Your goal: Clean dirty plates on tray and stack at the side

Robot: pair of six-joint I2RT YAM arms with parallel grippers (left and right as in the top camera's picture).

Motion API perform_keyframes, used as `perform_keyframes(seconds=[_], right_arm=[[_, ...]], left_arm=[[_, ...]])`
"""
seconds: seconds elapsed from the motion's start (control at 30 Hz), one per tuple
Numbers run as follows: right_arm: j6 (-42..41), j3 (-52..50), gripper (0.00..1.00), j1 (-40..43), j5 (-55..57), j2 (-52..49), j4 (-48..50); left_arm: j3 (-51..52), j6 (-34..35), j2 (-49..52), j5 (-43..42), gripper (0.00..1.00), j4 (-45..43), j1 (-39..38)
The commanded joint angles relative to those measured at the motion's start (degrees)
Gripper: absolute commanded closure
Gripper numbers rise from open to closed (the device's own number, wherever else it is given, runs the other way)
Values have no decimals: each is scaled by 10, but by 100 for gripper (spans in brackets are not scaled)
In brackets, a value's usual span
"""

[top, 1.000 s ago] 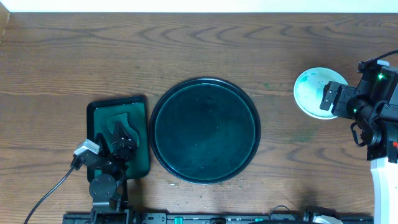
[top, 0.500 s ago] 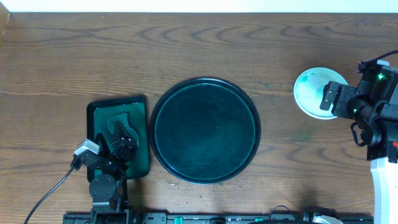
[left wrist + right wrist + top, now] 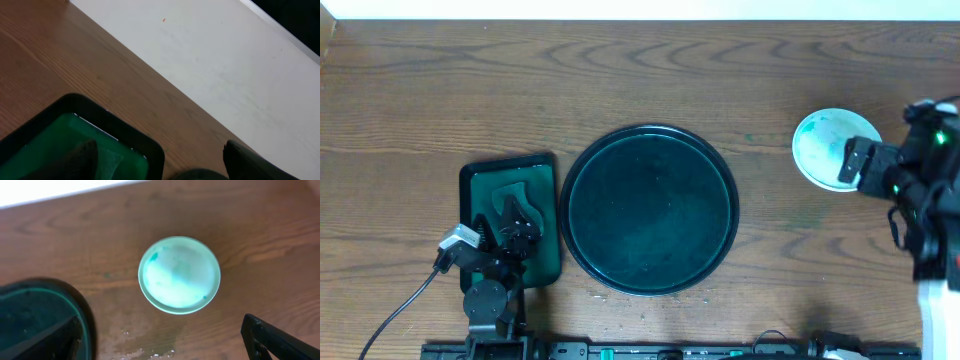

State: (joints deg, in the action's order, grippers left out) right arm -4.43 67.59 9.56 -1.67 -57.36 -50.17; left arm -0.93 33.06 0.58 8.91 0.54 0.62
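The small round white plates with pale teal rims [image 3: 825,147] are sitting as 1 pile on the brown wooden table [image 3: 620,70], well to the right of the large round dark green-black tray [image 3: 649,209], which is carrying no plate. From above I cannot count how many are in the pile. The top one is showing only faint teal smears. Within the last half second my right gripper [image 3: 855,163] is sliding off the pile's right edge toward its own side. I am reading that as a release after stacking, with the task nearly done. Its fingers [image 3: 267,339] are spreading wide around nothing, the wrist camera looking down on the pile. My left gripper [image 3: 517,222] is resting well above the smaller rectangular green tray [image 3: 480,180], fingers apart, gripping nothing visible.
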Motion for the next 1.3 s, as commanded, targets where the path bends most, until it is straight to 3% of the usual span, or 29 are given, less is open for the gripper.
perform_keyframes(seconds=[0.0,0.23,0.43,0.67,0.93,1.27], right_arm=[[9,-22,1,-7,8,67,3],[2,-139,1,-24,10,229,61],[-1,-305,1,-60,-6,378,217],[-111,-504,1,-70,-8,521,420],[-123,-650,1,-71,-46,570,580],[-98,-673,1,-127,-12,571,589]], left_arm=[[7,1,-3,1,20,28,-2],[7,1,-3,1,20,28,-2],[7,1,-3,1,20,29,-2],[7,1,-3,2,20,28,-2],[7,1,-3,2,20,28,-2],[7,1,-3,1,20,28,-2]])
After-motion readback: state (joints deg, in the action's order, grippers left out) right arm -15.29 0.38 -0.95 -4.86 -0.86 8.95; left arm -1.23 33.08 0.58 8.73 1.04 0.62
